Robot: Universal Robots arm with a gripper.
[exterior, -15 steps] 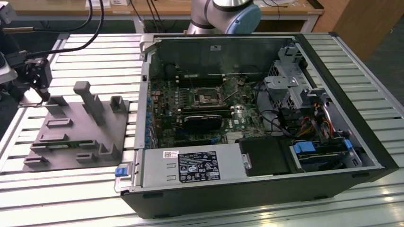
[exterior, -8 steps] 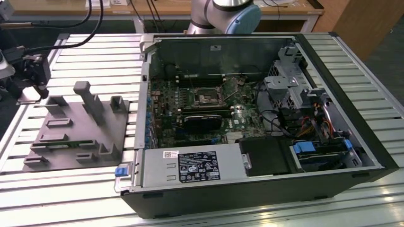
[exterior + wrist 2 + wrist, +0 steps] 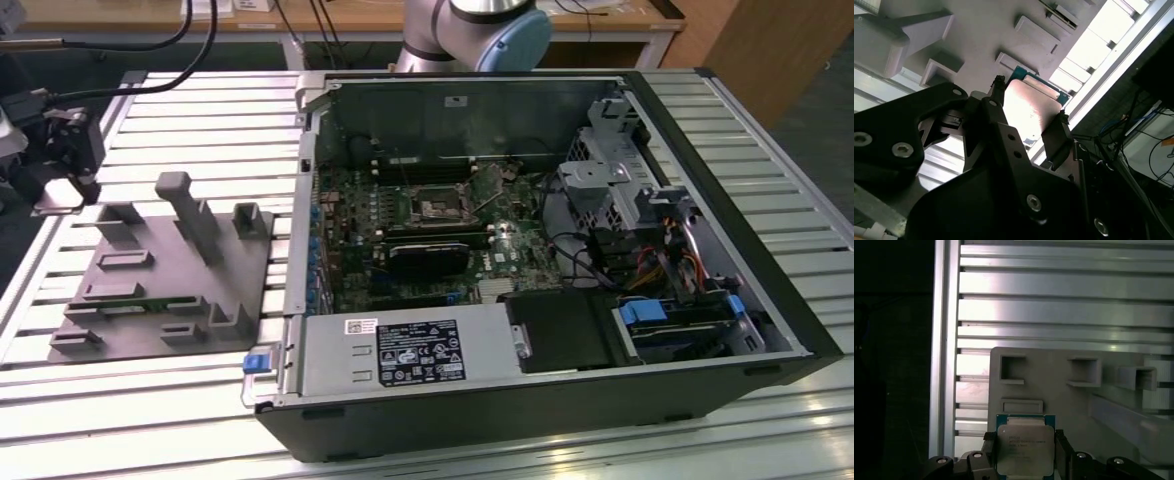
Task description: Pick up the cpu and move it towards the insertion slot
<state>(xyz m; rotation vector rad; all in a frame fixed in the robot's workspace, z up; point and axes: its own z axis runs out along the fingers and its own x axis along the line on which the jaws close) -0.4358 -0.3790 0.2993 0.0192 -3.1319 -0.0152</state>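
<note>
Fingers (image 3: 1061, 452) pinch the cpu (image 3: 1025, 450) by two edges, near the grey fixture (image 3: 1079, 400). Insertion slot (image 3: 438, 208) is well apart. My worry: the thin edge grip lets it tilt or slip.

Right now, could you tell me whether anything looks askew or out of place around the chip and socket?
Nothing stands out. The cpu sits square in the gripper in both wrist views, and in the exterior view the insertion slot inside the open case has nothing across it.
</note>
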